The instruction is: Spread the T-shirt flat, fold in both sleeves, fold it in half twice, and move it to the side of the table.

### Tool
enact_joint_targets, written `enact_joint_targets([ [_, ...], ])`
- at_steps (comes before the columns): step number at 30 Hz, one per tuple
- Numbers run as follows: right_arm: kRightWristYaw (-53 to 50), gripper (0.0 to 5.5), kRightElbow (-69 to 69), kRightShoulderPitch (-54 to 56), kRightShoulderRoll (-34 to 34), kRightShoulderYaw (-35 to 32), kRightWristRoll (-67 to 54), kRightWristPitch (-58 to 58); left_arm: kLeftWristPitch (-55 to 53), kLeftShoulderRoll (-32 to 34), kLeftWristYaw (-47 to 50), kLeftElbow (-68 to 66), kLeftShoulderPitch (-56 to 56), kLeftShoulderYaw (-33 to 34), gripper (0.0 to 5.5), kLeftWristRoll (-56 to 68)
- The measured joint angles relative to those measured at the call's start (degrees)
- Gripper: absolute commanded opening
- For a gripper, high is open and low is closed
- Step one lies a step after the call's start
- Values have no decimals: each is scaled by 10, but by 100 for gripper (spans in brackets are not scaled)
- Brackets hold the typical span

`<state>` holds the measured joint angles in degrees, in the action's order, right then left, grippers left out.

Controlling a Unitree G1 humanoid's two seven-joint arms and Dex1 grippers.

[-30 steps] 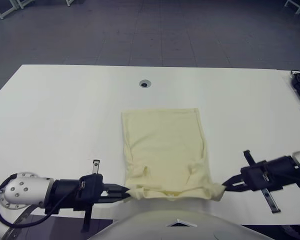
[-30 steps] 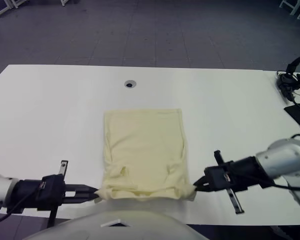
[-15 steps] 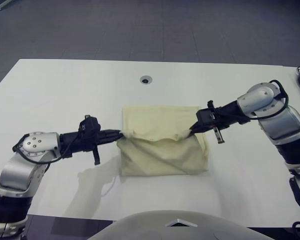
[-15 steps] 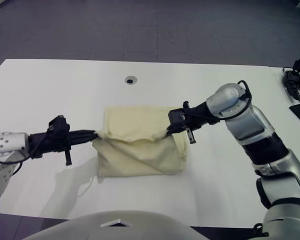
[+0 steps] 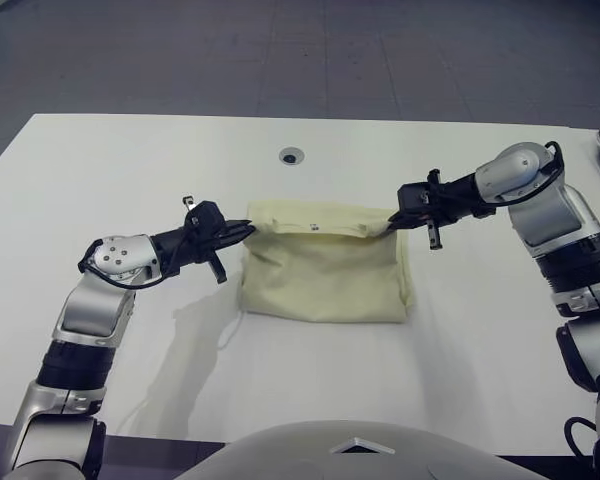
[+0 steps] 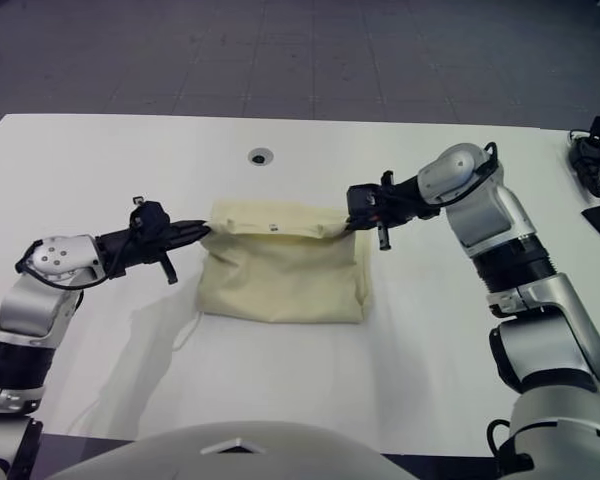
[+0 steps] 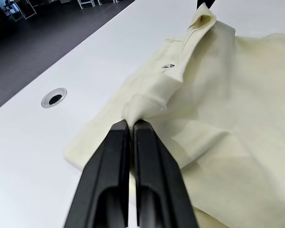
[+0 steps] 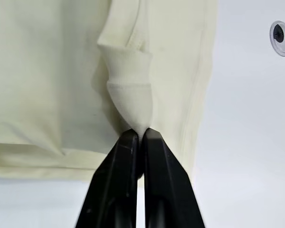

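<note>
Two corners of pale yellow cotton T-shirt (image 5: 325, 275) pinched, one in each of my grippers. Shirt lies doubled over mid-way across white rectangular table (image 5: 460, 340), fold edge nearest me at 6 o'clock. My left gripper (image 5: 246, 228) clamped on shirt's 10 o'clock corner, my right gripper (image 5: 392, 220) clamped on 2 o'clock corner, top edge stretched between them. Small round grey grommet (image 5: 292, 155) beyond at 12 o'clock, apart from shirt.

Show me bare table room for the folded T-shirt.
Bare table: the far-left corner beyond the left gripper, the near strip before the T-shirt, and the near-right stretch beside it. Crowded middle: the right gripper and the left gripper pinch the T-shirt's far corners.
</note>
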<state>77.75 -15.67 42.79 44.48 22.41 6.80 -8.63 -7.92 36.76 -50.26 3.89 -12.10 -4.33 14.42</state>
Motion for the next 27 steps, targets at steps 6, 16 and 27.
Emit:
enact_joint_targets([
  [6,-12,1,-17,1,2,-14,5,6,103,-24,22,-88,-75,-33,0,-85],
  [16,-44,1,-23,-18,2,-16,14,6,240,-47,34,-238,-137,-113,0,-210],
  [27,-180,1,14,-57,-32,-16,80,12,303,-78,123,-313,-154,-117,0,-259],
])
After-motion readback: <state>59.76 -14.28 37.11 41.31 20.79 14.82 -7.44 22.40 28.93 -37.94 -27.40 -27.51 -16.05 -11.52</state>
